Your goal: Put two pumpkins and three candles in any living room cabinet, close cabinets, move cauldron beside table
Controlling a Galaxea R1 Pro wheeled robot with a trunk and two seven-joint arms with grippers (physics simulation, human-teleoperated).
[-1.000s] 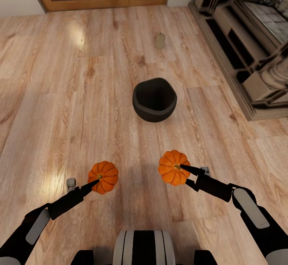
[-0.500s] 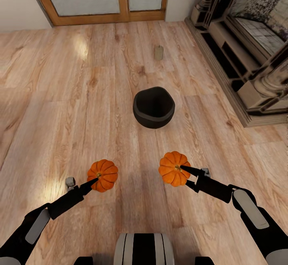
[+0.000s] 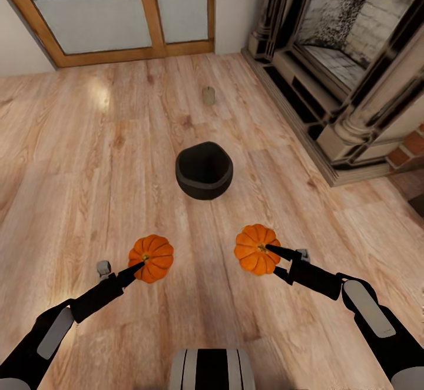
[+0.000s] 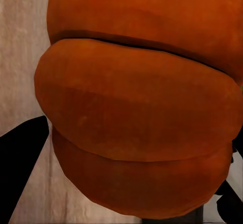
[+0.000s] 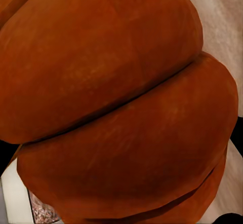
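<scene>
2 pumpkins: left gripper point(image 3: 141, 265), right gripper point(image 3: 266, 249) | 1 candle point(image 3: 208, 95) | 1 cauldron point(image 3: 204, 170)

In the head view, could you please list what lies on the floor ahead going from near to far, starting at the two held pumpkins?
Two bright-orange ribbed pumpkins → black round cauldron → small beige candle → wood-framed glass doors.

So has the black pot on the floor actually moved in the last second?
No. The pot keeps its place relative to the candle and fireplace; they all shifted together, so the camera moved.
</scene>
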